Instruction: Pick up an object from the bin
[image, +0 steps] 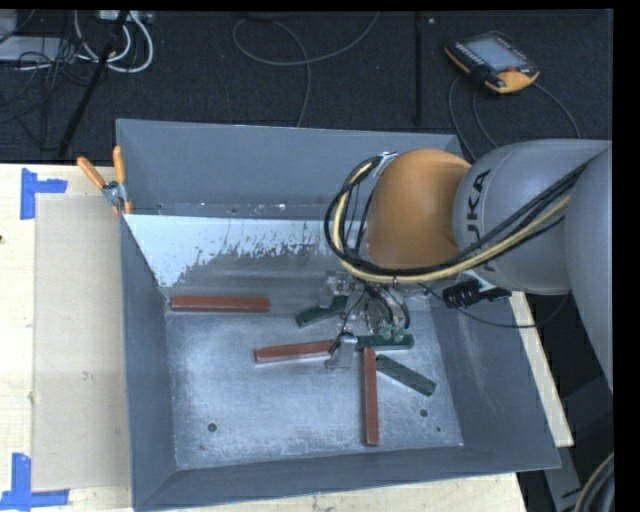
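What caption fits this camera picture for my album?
Pincer low in the bin, beside a brown stick and green bits.

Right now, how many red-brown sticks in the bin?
3: left stick by the back slope, middle stick ending at the end effector, right stick running toward the front wall. The arm may hide more.

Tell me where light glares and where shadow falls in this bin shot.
Camera view: a bright glare band crosses the grey metal bin's sloped back wall; the rounded orange wrist cover shows a soft highlight on top; beneath it the gripper sits in the arm's shade; the flat reddish-brown bar at the left lies evenly lit.
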